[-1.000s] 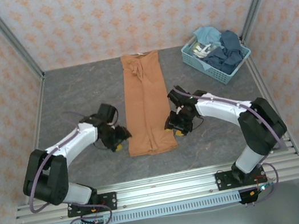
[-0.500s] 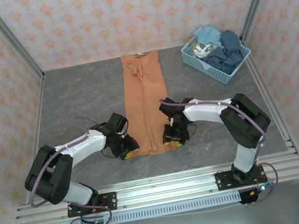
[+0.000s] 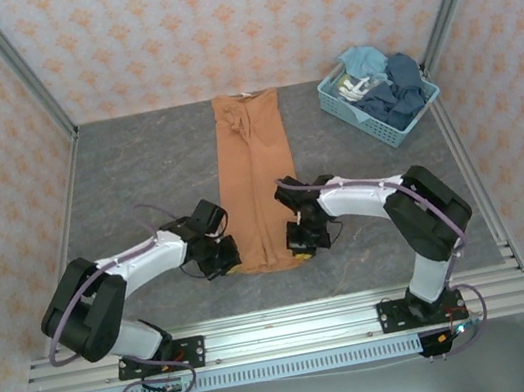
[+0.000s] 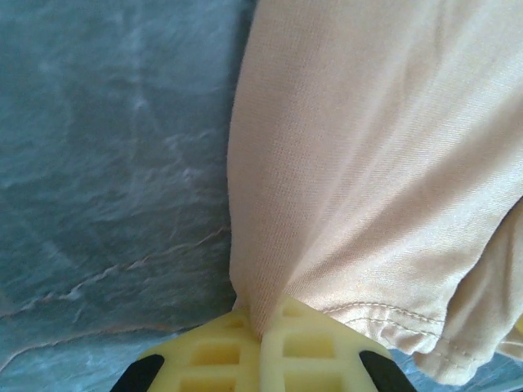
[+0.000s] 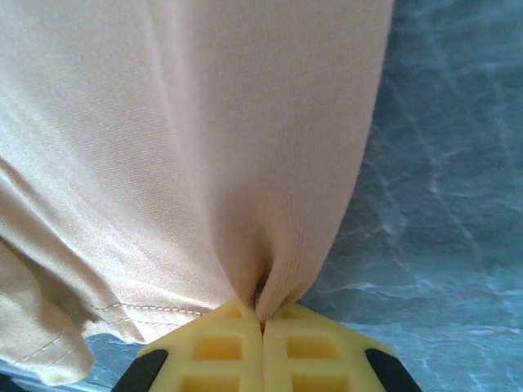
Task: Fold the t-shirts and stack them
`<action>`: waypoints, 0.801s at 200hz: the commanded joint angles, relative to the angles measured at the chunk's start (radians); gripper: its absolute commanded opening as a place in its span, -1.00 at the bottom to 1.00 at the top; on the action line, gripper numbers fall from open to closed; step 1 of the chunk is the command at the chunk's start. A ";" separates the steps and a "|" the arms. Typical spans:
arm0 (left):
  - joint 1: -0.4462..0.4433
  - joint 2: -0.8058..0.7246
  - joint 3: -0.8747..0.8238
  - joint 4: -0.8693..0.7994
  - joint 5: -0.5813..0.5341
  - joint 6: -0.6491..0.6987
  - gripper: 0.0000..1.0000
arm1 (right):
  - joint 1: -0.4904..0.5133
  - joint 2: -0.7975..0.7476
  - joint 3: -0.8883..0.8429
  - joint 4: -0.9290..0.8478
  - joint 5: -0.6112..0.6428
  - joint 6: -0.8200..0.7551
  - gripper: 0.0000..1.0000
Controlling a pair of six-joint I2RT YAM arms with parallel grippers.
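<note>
While both arms reach inward over the grey marbled table point(image 3: 137, 177), we note the orange-tan t-shirt point(image 3: 254, 172) lying flat along the middle of it. It is folded into a long narrow strip, its far end close to the back wall and its near end between the two grippers.

Left gripper point(image 3: 229, 263): sits at the near left corner of the strip. From the left wrist we see the left gripper point(image 4: 261, 347) with its yellow lattice fingertips pressed together on a pinch of the shirt point(image 4: 368, 163). The cloth gathers into a pleat where it enters the jaws. A stitched hem point(image 4: 384, 313) curls just to the right of them, and bare table point(image 4: 106, 163) lies to the left.

Right gripper point(image 3: 298, 248): sits at the near right corner of the strip, level with its partner. From the right wrist, the right gripper point(image 5: 263, 343) is likewise clamped on a fold of the shirt point(image 5: 204, 122), fingertips meeting with fabric puckered between them. Grey table point(image 5: 441, 204) shows on the right.

Between the two pinch points the near edge of the shirt rests on the table; whether the corners are raised we cannot tell.

Far right corner: a pale blue lattice basket point(image 3: 346, 110) stands well apart from the shirt, set askew. A heap of blue and pale cloth point(image 3: 391, 90) fills it; we cannot tell what garments these are.
</note>
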 commanded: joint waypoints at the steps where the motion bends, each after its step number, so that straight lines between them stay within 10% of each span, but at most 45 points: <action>1: -0.032 -0.059 -0.054 -0.075 -0.014 -0.007 -1.00 | 0.009 -0.062 -0.045 -0.088 0.050 0.012 -1.00; 86: -0.108 -0.321 -0.085 -0.098 -0.065 -0.163 -1.00 | 0.049 -0.195 -0.015 -0.189 0.035 0.041 -1.00; 160: -0.001 -0.204 0.196 -0.166 -0.177 -0.110 -1.00 | -0.056 -0.109 0.268 -0.305 0.107 -0.030 -1.00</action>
